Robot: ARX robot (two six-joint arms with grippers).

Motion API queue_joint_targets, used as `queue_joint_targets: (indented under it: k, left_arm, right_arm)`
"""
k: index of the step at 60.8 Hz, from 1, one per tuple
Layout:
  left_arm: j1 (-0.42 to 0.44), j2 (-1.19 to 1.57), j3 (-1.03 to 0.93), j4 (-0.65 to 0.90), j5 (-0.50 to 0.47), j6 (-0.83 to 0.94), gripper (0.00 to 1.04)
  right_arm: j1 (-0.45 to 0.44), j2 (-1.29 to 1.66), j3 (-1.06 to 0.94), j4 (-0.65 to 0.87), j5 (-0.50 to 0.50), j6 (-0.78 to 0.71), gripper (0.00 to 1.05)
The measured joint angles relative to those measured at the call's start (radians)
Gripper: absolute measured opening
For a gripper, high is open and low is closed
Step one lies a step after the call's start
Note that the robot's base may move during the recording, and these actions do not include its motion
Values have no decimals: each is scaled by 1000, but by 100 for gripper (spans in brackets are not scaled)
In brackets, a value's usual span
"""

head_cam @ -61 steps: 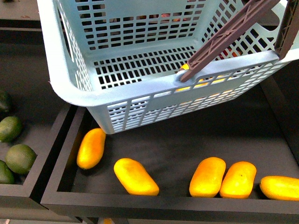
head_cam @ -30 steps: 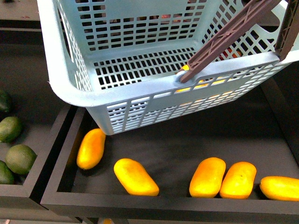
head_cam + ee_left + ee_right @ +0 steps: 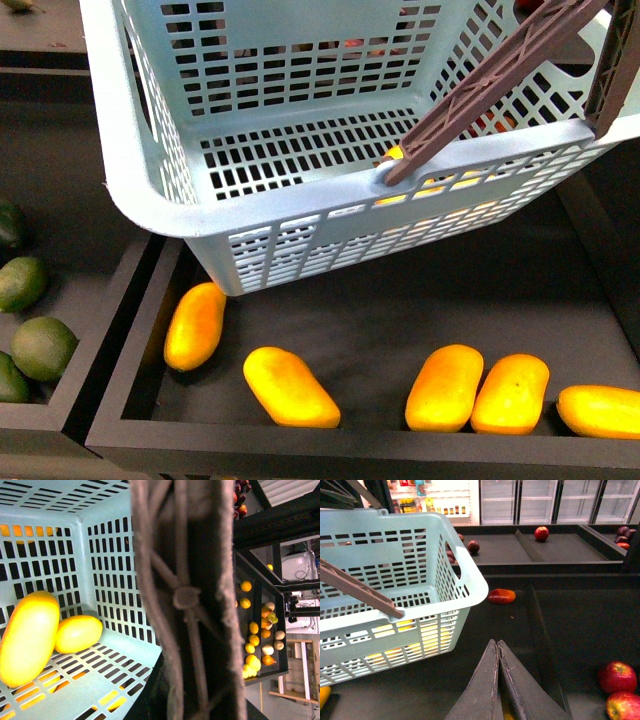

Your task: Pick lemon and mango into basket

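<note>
Above the dark tray of mangoes, we see the basket hanging tilted, one rounded corner lowest and pointing toward us, its brown handle slanting up to the right. Inside, our left wrist view shows a mango lying on the slotted floor, long axis running toward the side wall, with a lemon touching it. That camera shows the handle close up, and as the basket hangs, our left claw must be closed on it. Our right gripper is closed, empty, beside the basket.
</note>
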Motion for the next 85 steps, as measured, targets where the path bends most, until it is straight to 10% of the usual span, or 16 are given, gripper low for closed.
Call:
queue_joint_targets:
  k: [21,54,85]
  left_arm:
    - [0,0,0,0,0,-2,5]
    - [0,0,0,0,0,0,5]
    - [-12,0,0,0,12,-7,5]
  right_arm:
    - [0,-172,0,-177,2,-2,4]
    - [0,-172,0,-177,2,-2,97]
    - [0,-173,0,-180,3,-2,96]
